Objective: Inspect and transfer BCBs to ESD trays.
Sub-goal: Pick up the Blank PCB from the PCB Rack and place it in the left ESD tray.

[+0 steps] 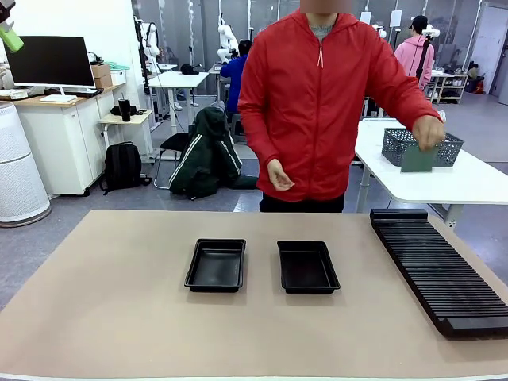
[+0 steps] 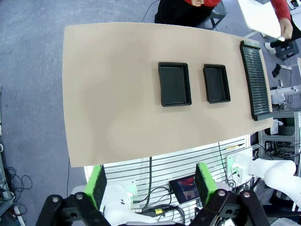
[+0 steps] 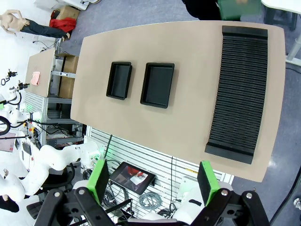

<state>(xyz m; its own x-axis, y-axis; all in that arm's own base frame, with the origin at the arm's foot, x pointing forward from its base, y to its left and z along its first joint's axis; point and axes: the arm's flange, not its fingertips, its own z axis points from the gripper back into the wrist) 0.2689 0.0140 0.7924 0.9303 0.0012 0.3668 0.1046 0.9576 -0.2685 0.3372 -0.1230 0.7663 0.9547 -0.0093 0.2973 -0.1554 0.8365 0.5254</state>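
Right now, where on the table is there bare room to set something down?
Widest: the tan table from its left edge to the left shallow black plastic tray. Also the near strip before both trays, and the gap between the right tray and the long black ribbed rack. Tight: between the trays; the rack fills the right side.

Rt end of slotted rack (image 1: 440, 270) cut by pic edge. BCB (image 1: 416, 161): top hidden under person's hand (image 1: 429, 131); board covers pt of mesh basket (image 1: 394, 144) front. Rt wrist view: BCB blurred, cut by top edge, surface detail unreadable.
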